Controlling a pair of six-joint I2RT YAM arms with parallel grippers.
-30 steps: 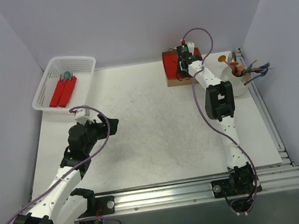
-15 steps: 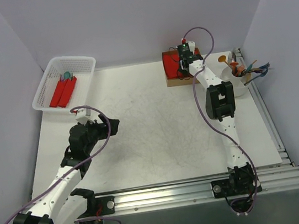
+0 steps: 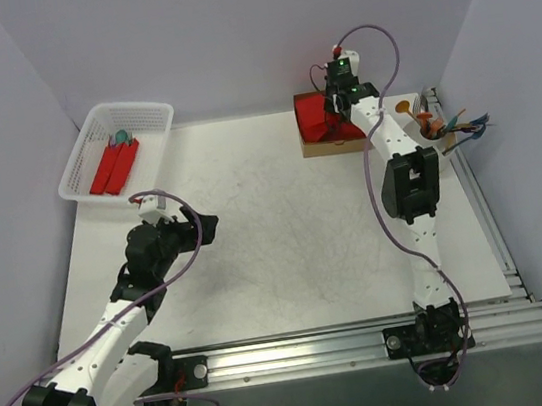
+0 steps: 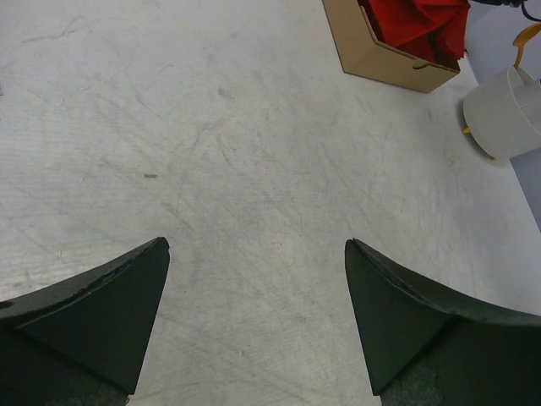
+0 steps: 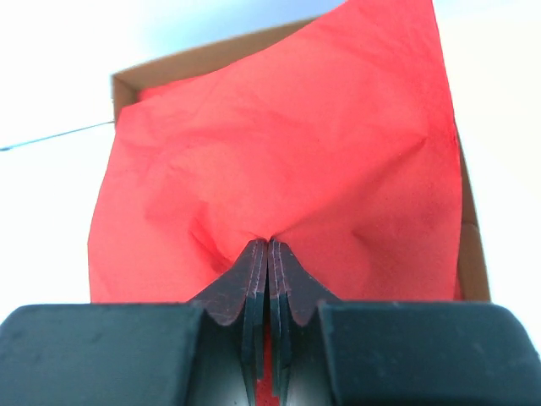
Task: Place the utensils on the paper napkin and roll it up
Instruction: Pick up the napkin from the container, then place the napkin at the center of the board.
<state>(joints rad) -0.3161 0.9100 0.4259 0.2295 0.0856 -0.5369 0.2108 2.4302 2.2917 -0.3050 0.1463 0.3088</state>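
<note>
My right gripper [image 5: 268, 243] is shut on a pinch of the thin red paper napkin [image 5: 279, 169], and the sheet puckers up around the closed tips above the brown cardboard box [image 5: 127, 80]. From above, the right gripper [image 3: 343, 102] hangs over that box [image 3: 329, 146] at the back, with the napkin [image 3: 315, 116] bunched under it. The utensils [image 3: 442, 124], coloured and silver handles, stand in a white cup [image 3: 423, 149] to the right of the box. My left gripper [image 4: 256, 244] is open over bare table, with nothing between its fingers; from above it [image 3: 204, 229] is left of centre.
A white basket [image 3: 126, 107] at the back left holds red rolls [image 3: 112, 167]. The left wrist view shows the box [image 4: 380, 59] and the cup [image 4: 507, 110] far ahead on the right. A metal rail [image 3: 370, 335] runs along the near edge.
The right gripper closed on the napkin and rose a little, pulling the red sheet up out of the box. The left arm has stayed still.
</note>
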